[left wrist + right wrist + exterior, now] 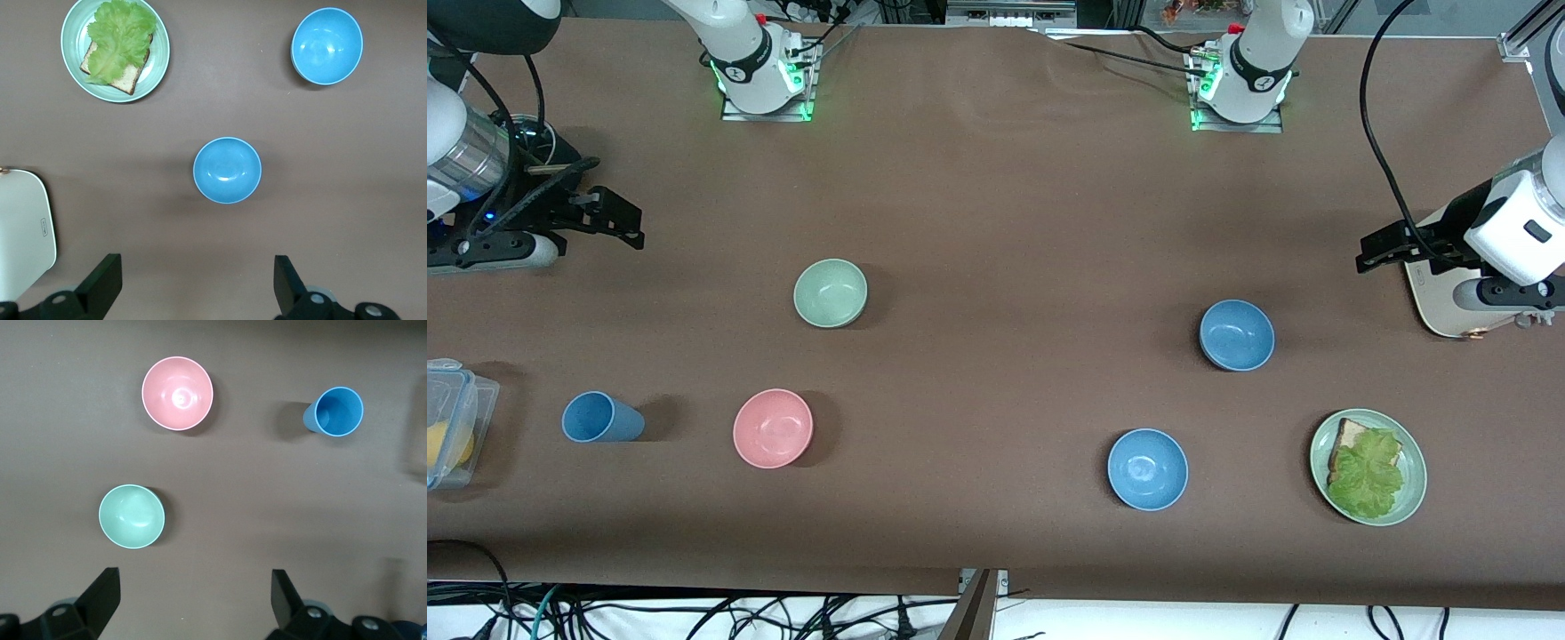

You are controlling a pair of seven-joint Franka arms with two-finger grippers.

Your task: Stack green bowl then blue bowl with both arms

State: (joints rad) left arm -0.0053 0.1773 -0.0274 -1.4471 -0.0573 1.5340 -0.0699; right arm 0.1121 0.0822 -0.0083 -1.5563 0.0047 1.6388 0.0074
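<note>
While both arms hang back at their ends of the surface (pixel 996 204), the green bowl (pixel 831 292) sits toward the right arm's end, so the right gripper (pixel 193 600), jaws spread and empty, is nearer it. The blue bowl (pixel 1236 334) lies toward the left arm's end, just off the left gripper (pixel 197 280), jaws also released.

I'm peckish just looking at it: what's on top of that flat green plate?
On the green plate a slice of bread lies under a lettuce leaf. The leaf covers most of the bread; anything beneath it is hidden.
</note>
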